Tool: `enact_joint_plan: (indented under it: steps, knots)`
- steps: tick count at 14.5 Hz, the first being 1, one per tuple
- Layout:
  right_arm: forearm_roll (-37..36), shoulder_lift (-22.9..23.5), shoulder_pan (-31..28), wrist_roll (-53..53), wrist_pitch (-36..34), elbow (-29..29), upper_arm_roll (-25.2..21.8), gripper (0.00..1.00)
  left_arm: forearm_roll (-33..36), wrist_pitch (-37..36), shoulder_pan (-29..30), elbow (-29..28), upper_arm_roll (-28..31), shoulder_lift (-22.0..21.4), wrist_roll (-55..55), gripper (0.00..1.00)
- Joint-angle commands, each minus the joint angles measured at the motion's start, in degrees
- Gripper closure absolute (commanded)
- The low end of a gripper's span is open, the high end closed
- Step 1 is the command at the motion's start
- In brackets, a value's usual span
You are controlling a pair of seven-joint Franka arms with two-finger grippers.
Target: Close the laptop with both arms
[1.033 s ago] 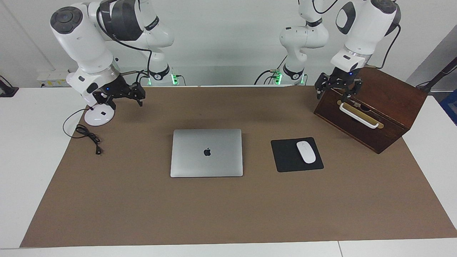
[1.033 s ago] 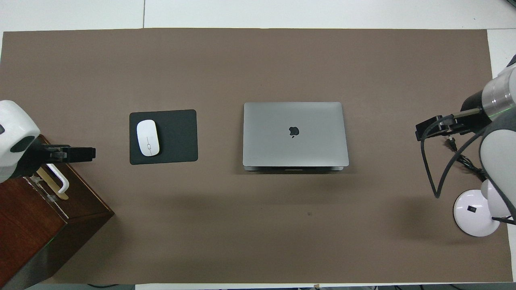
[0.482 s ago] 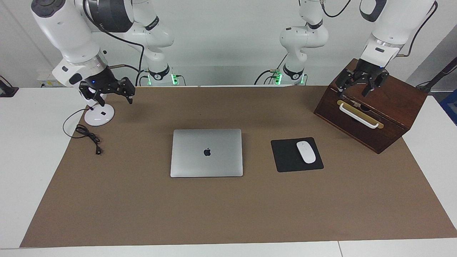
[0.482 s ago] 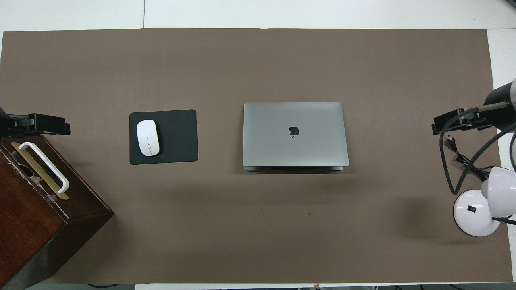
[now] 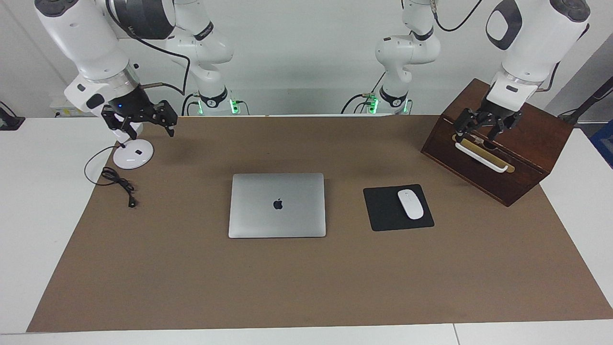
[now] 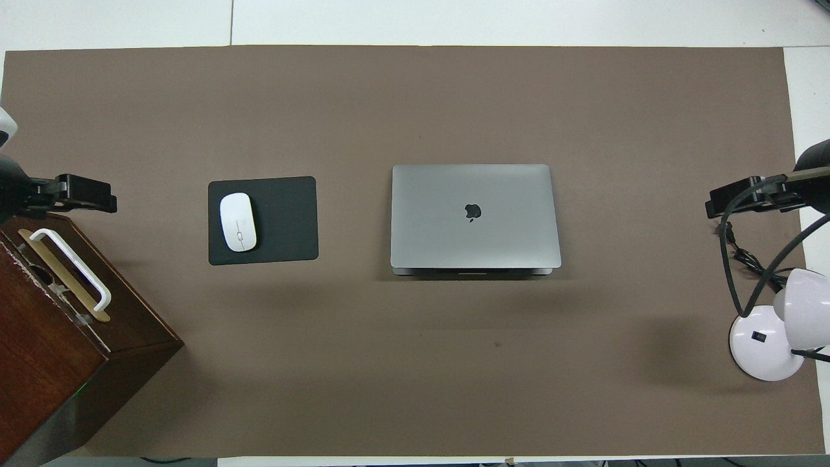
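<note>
Silver-grey, the laptop [image 5: 277,205] lies closed and flat in the middle of the brown mat [image 5: 306,287] on the desk, with the black mouse pad [image 5: 385,211] and its white mouse [image 5: 410,204] beside it toward the left arm's end. I see my left hand [image 5: 484,130] up over the wooden box [image 5: 522,158], above its white handle [image 5: 480,155], fingers spread and holding nothing. My right hand [image 5: 143,125] hangs near the lamp, also open and empty.
</note>
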Motion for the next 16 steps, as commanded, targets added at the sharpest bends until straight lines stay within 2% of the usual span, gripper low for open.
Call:
enact_joint_plan:
  steps: [1,4,8,16]
  knots:
    - [0.36,-1.15,-0.12,0.36,-0.8,-0.19,0.02,0.0,1.13,-2.0,0.52,5.26,-0.51,2.69,-0.61,0.0]
    - [0.44,-1.32,-0.03,0.36,-0.45,-0.11,0.46,0.0,1.13,-5.08,0.16,6.68,-0.51,2.96,-0.61,0.0]
    - [0.44,-3.43,-0.03,0.27,-0.54,-0.54,0.64,0.0,0.87,-2.98,-0.1,5.98,-0.69,2.79,-1.05,0.0]
    - [0.44,-2.82,-0.12,0.18,-0.36,-0.63,0.55,0.0,0.34,-2.89,0.52,6.42,-0.51,2.87,-0.78,0.0]
